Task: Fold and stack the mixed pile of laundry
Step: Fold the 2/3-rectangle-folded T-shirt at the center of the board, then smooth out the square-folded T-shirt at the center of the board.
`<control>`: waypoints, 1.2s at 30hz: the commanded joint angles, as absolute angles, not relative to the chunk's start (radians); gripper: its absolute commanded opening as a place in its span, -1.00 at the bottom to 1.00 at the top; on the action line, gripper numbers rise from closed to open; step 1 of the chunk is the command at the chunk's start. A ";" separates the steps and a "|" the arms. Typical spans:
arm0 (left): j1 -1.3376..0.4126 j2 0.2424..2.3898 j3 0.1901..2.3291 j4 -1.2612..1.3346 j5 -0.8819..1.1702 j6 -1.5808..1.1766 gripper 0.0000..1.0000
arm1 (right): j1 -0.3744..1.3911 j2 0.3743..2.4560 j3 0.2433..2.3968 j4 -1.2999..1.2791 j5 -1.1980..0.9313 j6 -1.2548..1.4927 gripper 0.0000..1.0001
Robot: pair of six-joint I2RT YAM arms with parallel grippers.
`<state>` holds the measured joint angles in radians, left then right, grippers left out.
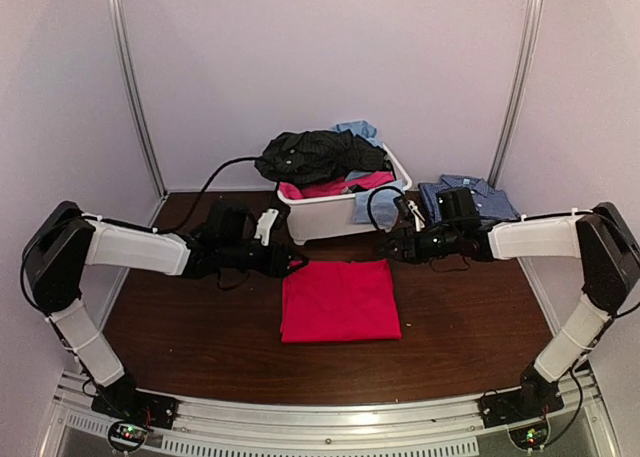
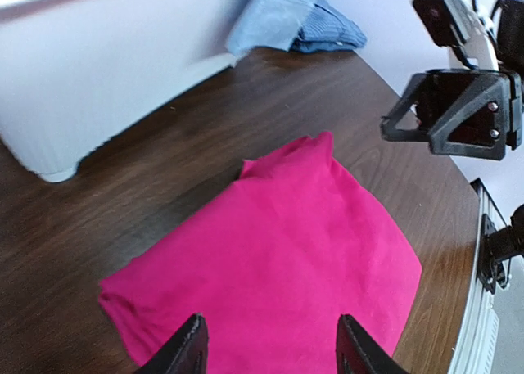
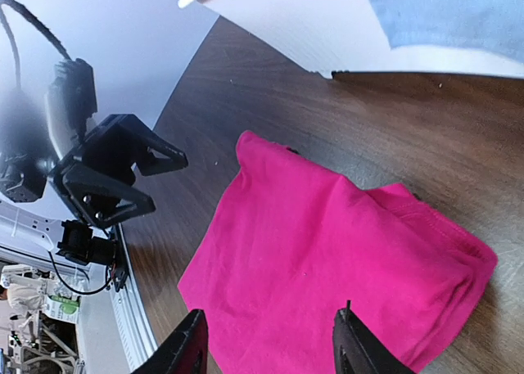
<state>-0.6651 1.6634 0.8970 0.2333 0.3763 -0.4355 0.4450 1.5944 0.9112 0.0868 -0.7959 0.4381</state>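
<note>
A bright pink-red garment [image 1: 340, 299] lies folded flat in a rectangle on the brown table; it also shows in the left wrist view [image 2: 270, 259] and the right wrist view [image 3: 327, 259]. My left gripper [image 1: 297, 262] hovers open and empty over its far left corner. My right gripper [image 1: 385, 247] hovers open and empty over its far right corner. The rest of the pile sits in the white tub [image 1: 330, 217]: a black pinstriped garment [image 1: 310, 155] on top, pink-red cloth [image 1: 335, 187] and light blue cloth [image 1: 360, 130]. A blue checked shirt [image 1: 465, 197] lies folded right of the tub.
The white tub stands at the back centre of the table [image 1: 200, 327], just beyond both grippers. A black cable [image 1: 215, 182] runs along the back left. White walls close in on three sides. A metal rail [image 1: 330, 422] runs along the near edge.
</note>
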 commanded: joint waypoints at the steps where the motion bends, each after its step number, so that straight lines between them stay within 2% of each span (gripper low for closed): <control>1: -0.701 1.803 0.975 0.388 0.418 -0.435 0.05 | 0.478 1.723 0.942 0.272 -0.875 0.502 0.00; 7: -0.692 1.971 1.036 0.454 0.363 -0.496 -0.09 | 0.468 1.947 1.044 0.297 -0.843 0.486 -0.12; 16: -0.642 2.062 0.941 0.552 0.330 -0.577 -0.16 | 0.439 2.098 0.995 0.391 -0.806 0.550 -0.17; 23: -0.666 1.922 0.797 0.592 0.358 -0.550 -0.12 | 0.491 1.918 0.869 0.426 -0.850 0.581 -0.05; 30: -0.781 1.687 0.759 0.370 0.239 -0.413 0.03 | 0.558 1.618 0.780 0.302 -0.820 0.593 0.15; 33: -0.827 1.655 0.707 0.422 0.284 -0.441 0.04 | 0.630 1.585 0.748 0.295 -0.809 0.626 0.15; 36: -0.857 1.689 0.664 0.507 0.338 -0.484 0.03 | 0.707 1.611 0.696 0.393 -0.815 0.702 0.15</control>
<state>-0.8330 1.6531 0.7261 0.4492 0.2905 -0.4664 0.6266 1.5768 0.7700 0.3580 -0.8246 0.6159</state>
